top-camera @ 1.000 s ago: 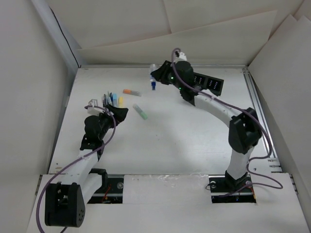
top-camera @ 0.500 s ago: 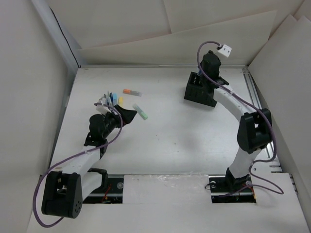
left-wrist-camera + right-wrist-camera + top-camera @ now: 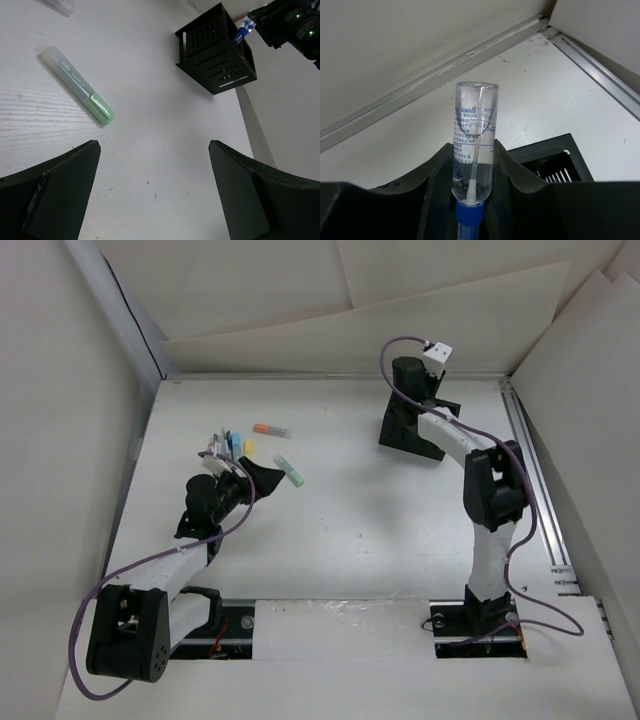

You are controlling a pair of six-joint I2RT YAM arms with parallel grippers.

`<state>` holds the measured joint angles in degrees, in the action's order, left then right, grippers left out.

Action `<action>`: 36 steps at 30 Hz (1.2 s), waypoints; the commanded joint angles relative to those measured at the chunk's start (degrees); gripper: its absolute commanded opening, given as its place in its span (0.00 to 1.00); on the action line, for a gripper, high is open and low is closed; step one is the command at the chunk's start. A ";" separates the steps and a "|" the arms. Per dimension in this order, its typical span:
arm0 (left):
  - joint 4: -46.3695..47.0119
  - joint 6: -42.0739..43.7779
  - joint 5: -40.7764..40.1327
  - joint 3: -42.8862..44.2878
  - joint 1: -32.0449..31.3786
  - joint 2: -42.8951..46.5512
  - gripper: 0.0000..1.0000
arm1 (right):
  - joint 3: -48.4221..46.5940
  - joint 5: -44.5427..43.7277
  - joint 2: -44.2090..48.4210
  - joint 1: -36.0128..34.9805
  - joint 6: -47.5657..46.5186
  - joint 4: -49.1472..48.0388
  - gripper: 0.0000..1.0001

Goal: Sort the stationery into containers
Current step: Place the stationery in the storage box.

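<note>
A clear tube with a blue cap [image 3: 472, 131] stands cap-down between the fingers of my right gripper [image 3: 473, 150], which is shut on it. This gripper [image 3: 408, 400] hangs over the black two-compartment organizer [image 3: 415, 432], whose rim [image 3: 555, 150] shows just below the jaws. From the left wrist the organizer [image 3: 215, 50] is seen with the blue cap [image 3: 241, 34] above its top. My left gripper [image 3: 154, 147] is open and empty, well above the table, just short of a green marker [image 3: 80, 87]. The marker [image 3: 289, 470] lies just right of that gripper [image 3: 264, 478].
An orange-tipped marker [image 3: 270, 429] lies farther back. A cluster of several pens [image 3: 228, 443] sits behind the left gripper. White walls surround the table, and a metal rail [image 3: 535, 480] runs along the right edge.
The right arm swung from left of the organizer to above it, carrying the blue-capped tube. The left gripper shifted slightly right toward the green marker.
</note>
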<state>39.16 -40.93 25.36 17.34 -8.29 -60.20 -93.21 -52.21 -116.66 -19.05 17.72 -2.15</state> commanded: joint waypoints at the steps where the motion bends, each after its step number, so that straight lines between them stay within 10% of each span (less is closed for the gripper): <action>1: 3.38 0.15 1.35 1.03 -0.14 0.35 0.88 | -4.26 -5.71 -0.14 -1.78 -1.54 -0.57 0.04; 21: -4.16 -0.91 -11.12 2.08 -0.14 -0.18 0.81 | -3.48 -14.94 -3.23 -7.93 -1.37 0.57 0.07; 26: -7.51 -0.29 -14.28 3.83 -0.14 -1.76 0.79 | -2.42 -14.94 -2.08 -8.46 -0.84 0.57 0.27; 36: -8.91 0.23 -18.41 5.68 -3.03 -5.63 0.79 | -0.84 -13.71 -0.15 -10.13 1.45 1.10 0.32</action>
<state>30.41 -41.50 9.91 19.99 -9.10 -66.17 -94.63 -65.34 -120.64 -27.27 18.09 -0.82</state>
